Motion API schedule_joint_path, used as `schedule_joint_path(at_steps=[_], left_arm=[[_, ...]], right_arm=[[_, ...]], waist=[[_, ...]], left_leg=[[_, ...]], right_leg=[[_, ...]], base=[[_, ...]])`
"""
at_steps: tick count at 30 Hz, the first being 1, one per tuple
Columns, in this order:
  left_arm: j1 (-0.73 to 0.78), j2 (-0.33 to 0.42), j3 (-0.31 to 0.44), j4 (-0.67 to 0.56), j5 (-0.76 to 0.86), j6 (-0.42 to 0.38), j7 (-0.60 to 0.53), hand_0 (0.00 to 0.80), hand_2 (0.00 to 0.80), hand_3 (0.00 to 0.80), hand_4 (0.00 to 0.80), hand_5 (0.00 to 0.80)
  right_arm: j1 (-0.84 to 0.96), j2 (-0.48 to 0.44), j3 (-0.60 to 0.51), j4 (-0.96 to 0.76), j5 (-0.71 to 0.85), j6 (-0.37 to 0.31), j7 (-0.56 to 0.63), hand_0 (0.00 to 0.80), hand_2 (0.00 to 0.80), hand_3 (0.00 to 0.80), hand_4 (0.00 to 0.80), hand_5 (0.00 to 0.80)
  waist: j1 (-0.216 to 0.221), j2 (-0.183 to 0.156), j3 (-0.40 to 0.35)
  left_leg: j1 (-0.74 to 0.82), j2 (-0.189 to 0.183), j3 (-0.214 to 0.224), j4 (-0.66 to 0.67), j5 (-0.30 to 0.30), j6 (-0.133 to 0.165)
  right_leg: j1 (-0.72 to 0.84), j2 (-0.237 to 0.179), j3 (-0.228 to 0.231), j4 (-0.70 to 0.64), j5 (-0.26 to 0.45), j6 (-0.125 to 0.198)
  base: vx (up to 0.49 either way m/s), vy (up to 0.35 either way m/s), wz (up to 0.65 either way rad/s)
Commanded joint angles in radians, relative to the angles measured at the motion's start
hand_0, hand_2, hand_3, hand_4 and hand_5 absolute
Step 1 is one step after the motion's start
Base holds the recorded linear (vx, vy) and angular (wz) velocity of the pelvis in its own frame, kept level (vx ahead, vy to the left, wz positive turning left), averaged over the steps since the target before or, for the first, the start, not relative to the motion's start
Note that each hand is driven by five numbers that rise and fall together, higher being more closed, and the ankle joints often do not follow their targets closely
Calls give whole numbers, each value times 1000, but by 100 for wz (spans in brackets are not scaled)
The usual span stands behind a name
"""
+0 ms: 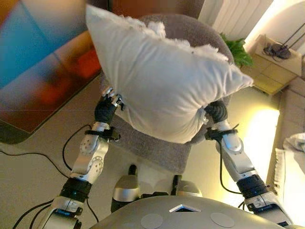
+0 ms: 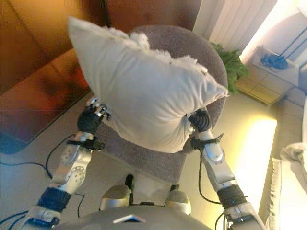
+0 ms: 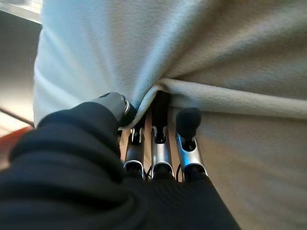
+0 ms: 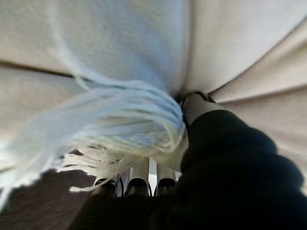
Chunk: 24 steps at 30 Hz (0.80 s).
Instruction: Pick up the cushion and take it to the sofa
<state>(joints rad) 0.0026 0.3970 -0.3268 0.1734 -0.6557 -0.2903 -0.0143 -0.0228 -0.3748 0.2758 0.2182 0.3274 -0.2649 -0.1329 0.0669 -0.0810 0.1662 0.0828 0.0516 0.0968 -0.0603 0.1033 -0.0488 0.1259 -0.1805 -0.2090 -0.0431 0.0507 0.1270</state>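
I see the white cushion (image 1: pixel 162 76) lifted clear between my 2 hands, held in the air above the grey armchair (image 1: pixel 157 148). My left hand (image 1: pixel 110 101) pinches a fold of the fabric between thumb and fingers (image 3: pixel 162 139) at the cushion's lower left edge. My right hand (image 4: pixel 199 108) grips the lower right corner, thumb pressed into the cloth beside its fringe (image 4: pixel 120 129).

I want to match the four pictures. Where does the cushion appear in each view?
Left eye view: cushion at centre, above the chair.
Right eye view: centre-left, raised.
Left wrist view: fills the frame.
Right wrist view: fills the frame; white fringe at centre.
Shared landmark: the grey chair in both eye views.
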Motion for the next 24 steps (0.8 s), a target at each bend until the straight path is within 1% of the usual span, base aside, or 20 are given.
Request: schedule_joint_path(at_steps=[1,3,5,7,11,14,19,22,24], left_arm=[[-175,-100,-121,-13,85,-71,-22,800,800,800,800,800],[-194,-115,-118,32,91,-75,-7,800,800,800,800,800],[-232,-126,-120,77,103,-68,7,800,800,800,800,800],[-269,-139,-129,110,119,-55,28,800,800,800,800,800],[-310,-158,-134,161,141,-35,41,800,800,800,800,800],[-366,-157,-144,210,153,-38,55,800,800,800,800,800],[-542,-184,-167,328,167,-67,104,800,800,800,800,800],[-675,-176,-179,400,147,-109,107,800,800,800,800,800],[-745,-170,-172,445,127,-140,119,800,800,800,800,800]], right_arm=[[-157,10,31,-45,2,-73,17,800,800,800,800,800],[-169,15,43,-21,-8,-65,32,800,800,800,800,800],[-213,20,47,38,13,-53,45,800,800,800,800,800],[-274,37,49,108,25,-37,33,800,800,800,800,800],[-330,74,54,192,40,-19,4,800,800,800,800,800],[-375,89,71,242,61,-14,-21,800,800,800,800,800],[-585,109,101,396,130,8,-58,800,800,800,800,800],[-742,95,117,487,157,1,-41,800,800,800,800,800],[-818,80,121,528,174,-4,-18,800,800,800,800,800]], waist=[[-33,38,-91],[-36,39,-101],[-34,38,-105],[-32,34,-100],[-30,25,-92],[-28,17,-78],[-21,18,-33],[-21,24,13],[-25,30,44]], left_leg=[[79,9,33,-22,-183,31],[87,13,40,-27,-186,25],[91,20,43,-27,-187,17],[95,29,46,-27,-186,10],[107,44,55,-27,-184,1],[93,56,57,-26,-178,-6],[9,68,36,-7,-172,-16],[-72,68,17,7,-168,-23],[-114,65,13,12,-163,-26]], right_leg=[[3,3,-25,6,-49,39],[15,2,-29,-18,-42,40],[21,1,-34,-33,-33,43],[25,3,-35,-42,-28,44],[29,8,-18,-44,-22,49],[10,9,-7,-44,-11,56],[-65,4,10,-44,3,62],[-131,-4,23,-44,3,61],[-167,-10,25,-44,7,60]], base=[[215,-64,-21],[177,-75,-24],[150,-100,-21],[122,-94,-35],[150,-107,-5],[62,-141,5],[-113,-81,3],[-268,-12,5],[-255,34,9]])
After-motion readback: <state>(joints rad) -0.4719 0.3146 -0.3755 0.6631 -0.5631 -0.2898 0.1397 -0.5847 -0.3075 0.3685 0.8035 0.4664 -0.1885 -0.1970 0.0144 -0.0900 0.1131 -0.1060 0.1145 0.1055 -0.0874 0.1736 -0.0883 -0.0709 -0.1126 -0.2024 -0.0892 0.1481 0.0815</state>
